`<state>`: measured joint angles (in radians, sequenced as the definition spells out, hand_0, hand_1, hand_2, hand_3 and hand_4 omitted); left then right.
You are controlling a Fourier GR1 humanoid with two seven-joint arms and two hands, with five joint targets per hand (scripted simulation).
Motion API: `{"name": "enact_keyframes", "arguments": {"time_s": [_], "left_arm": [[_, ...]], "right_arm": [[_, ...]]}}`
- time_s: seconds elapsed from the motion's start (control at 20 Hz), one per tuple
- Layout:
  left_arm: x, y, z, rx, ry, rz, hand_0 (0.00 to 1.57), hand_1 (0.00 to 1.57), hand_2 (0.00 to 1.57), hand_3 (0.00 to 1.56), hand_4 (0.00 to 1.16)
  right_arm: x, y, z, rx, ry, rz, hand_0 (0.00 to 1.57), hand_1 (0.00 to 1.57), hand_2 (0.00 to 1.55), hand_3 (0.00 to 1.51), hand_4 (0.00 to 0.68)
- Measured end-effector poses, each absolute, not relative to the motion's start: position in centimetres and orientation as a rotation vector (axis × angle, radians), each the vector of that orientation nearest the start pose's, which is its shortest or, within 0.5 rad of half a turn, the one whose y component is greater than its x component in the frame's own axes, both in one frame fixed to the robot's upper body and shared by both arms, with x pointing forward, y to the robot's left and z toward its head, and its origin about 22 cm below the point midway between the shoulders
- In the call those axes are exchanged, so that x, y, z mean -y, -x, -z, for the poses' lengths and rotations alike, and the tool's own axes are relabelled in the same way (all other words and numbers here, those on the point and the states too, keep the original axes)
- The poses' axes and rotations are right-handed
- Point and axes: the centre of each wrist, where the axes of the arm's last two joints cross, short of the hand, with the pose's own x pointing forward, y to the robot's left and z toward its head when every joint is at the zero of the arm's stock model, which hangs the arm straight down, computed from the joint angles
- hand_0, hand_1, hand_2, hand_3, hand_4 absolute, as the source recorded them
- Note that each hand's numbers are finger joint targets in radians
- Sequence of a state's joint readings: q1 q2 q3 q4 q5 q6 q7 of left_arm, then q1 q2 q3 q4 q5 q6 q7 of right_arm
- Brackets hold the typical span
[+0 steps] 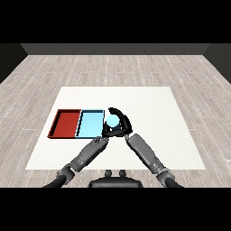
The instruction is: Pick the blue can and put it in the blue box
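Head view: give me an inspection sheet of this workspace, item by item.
Surface: flat white table, bare where nothing stands on it.
Job's things: pale blue cylindrical can, just right of the shallow light blue rectangular tray, not in it; the tray holds nothing.
Clutter: shallow red rectangular tray, side by side with the blue tray on its left, nothing in it.
Robot hands: right robot hand curled round the can; left robot hand close beneath the can, fingers too hidden to judge.
Cables: nothing seen.
Surroundings: grey wood-plank floor around the table, dark wall behind.
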<state>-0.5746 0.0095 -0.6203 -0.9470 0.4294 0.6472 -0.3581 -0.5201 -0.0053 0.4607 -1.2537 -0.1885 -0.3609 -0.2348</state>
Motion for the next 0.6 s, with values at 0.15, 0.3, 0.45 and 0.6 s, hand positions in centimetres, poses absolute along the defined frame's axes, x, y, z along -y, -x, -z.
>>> {"name": "enact_keyframes", "arguments": {"time_s": [0.15,0.3,0.45,0.6], "left_arm": [[-6.1,-31.0,1.6,1.701,-0.006,0.104,1.57,1.57,1.57,1.48,1.14],[-6.0,-31.3,1.5,1.716,-0.002,0.102,1.57,1.57,1.57,1.49,1.15],[-6.2,-31.2,1.8,1.717,-0.006,0.09,1.57,1.57,1.57,1.49,1.15],[-6.5,-31.0,2.1,1.71,-0.001,0.067,1.57,1.57,1.57,1.49,1.14]], "right_arm": [[6.4,-31.4,-4.9,1.901,-0.24,-0.231,0.0,0.0,0.0,0.0,0.0],[7.4,-31.6,-5.3,1.902,-0.227,-0.208,0.0,0.0,0.0,0.0,0.0],[8.9,-31.5,-5.6,1.913,-0.202,-0.163,0.0,0.0,0.0,0.0,0.0],[10.3,-31.8,-6.3,1.91,-0.248,-0.068,0.0,0.0,0.0,0.0,0.0]]}}
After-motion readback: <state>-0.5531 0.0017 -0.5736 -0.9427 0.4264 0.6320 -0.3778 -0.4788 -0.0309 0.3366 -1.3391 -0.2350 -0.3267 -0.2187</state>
